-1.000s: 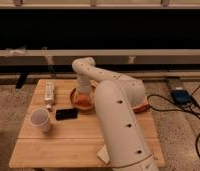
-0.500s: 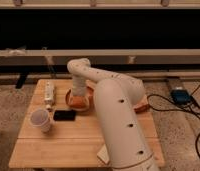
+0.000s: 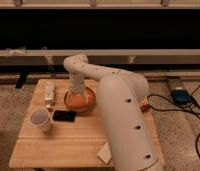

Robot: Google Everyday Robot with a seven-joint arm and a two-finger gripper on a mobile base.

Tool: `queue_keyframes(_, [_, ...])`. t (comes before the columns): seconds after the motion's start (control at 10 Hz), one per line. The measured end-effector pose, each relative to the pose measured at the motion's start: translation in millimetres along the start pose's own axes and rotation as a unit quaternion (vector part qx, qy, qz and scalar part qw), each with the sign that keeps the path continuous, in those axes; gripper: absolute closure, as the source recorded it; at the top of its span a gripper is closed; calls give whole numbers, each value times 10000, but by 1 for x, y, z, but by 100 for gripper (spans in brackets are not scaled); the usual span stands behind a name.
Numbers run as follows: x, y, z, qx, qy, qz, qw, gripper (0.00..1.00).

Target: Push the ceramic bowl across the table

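Camera view: one frame is given, looking down on the table from its near side.
Table (image 3: 68,137): a small rectangular top of light wooden planks is seen, standing on a speckled floor before a dark wall with pale horizontal rails.
Ceramic bowl (image 3: 86,103): the wide, shallow orange bowl is placed on the far half of the table, near its middle; part of it is hidden by the arm.
Gripper (image 3: 77,94): it is lowered over the bowl, at the bowl's left part; whether contact is made cannot be told, and it is part open.
Arm (image 3: 120,115): the large white links are seen rising from the near right, bent at a far elbow and turned down toward the bowl.
Cup (image 3: 40,120): a small whitish cup is set upright near the left edge, well apart from the bowl.
Dark flat object (image 3: 64,116): it is laid just right of the cup, just near of the bowl.
Pale slim object (image 3: 49,91): it is laid lengthwise at the far left, beside the bowl.
Cables (image 3: 185,107): dark cables and a blue box (image 3: 179,94) are seen on the floor at the right.
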Motion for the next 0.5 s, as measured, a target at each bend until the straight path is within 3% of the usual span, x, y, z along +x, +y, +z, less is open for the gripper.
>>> queue_keyframes(0.3, [27, 35, -49, -28, 598, 61, 9982, 26])
queue_keyframes(0.5, [27, 33, -48, -27, 591, 45, 9982, 26])
